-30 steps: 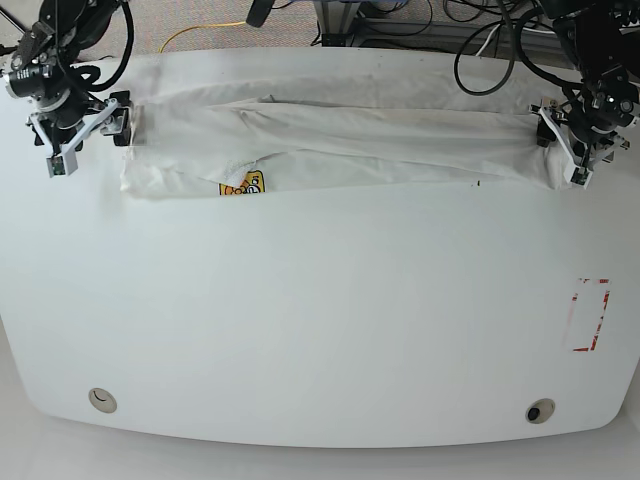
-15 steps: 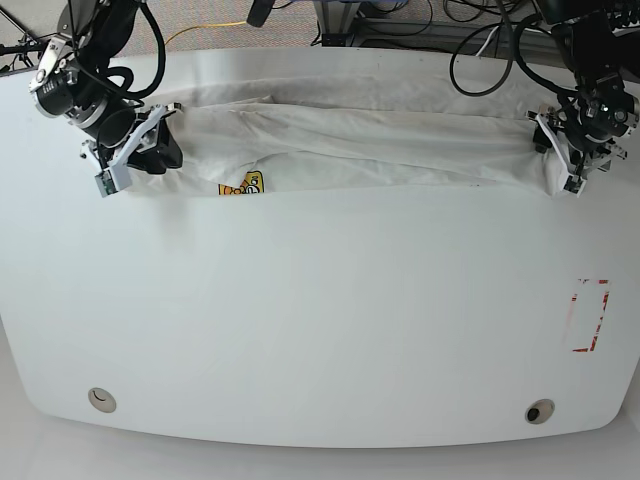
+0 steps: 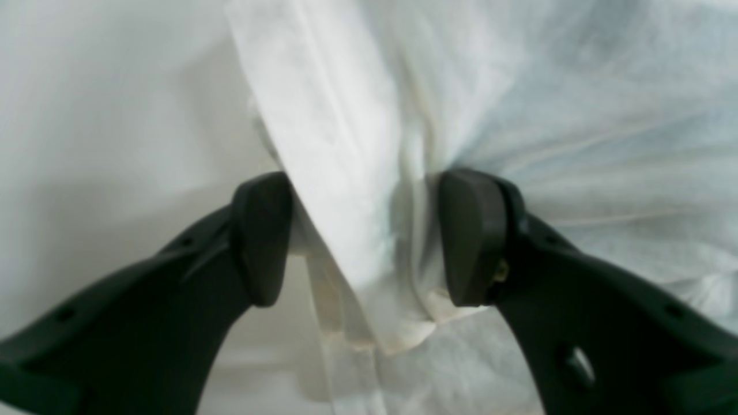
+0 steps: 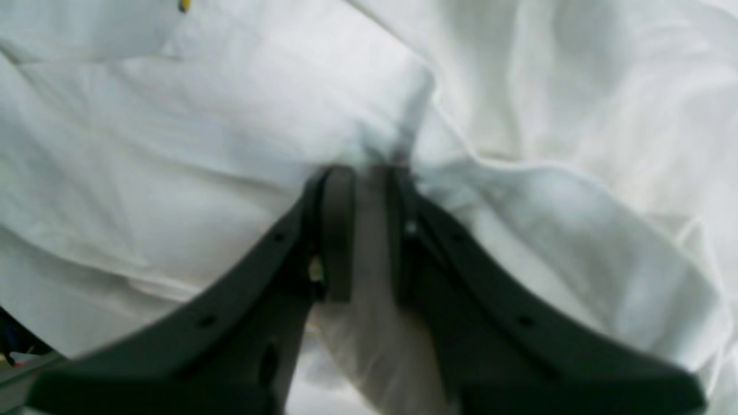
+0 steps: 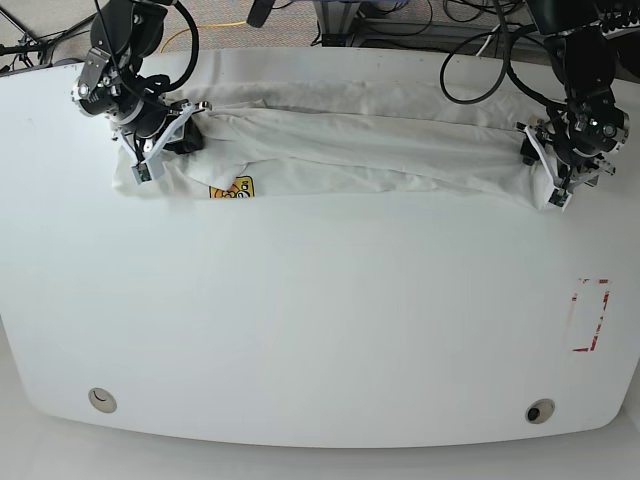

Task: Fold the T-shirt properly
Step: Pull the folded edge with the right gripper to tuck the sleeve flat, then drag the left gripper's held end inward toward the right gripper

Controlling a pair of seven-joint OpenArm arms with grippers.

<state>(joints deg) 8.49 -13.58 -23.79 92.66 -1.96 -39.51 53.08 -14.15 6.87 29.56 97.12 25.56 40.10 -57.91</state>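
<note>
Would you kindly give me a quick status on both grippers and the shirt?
Left gripper clamped on one end of the T-shirt. Right gripper pinched shut on the other end. Shirt stretched in a long band across the table. Nothing in the way.

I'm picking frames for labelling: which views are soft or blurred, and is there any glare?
Base view: sharp, evenly lit, no glare on the table. Left wrist view: soft; T-shirt washed pale. Right wrist view: blurriest, the right gripper smeared, cloth bright above it.
</note>
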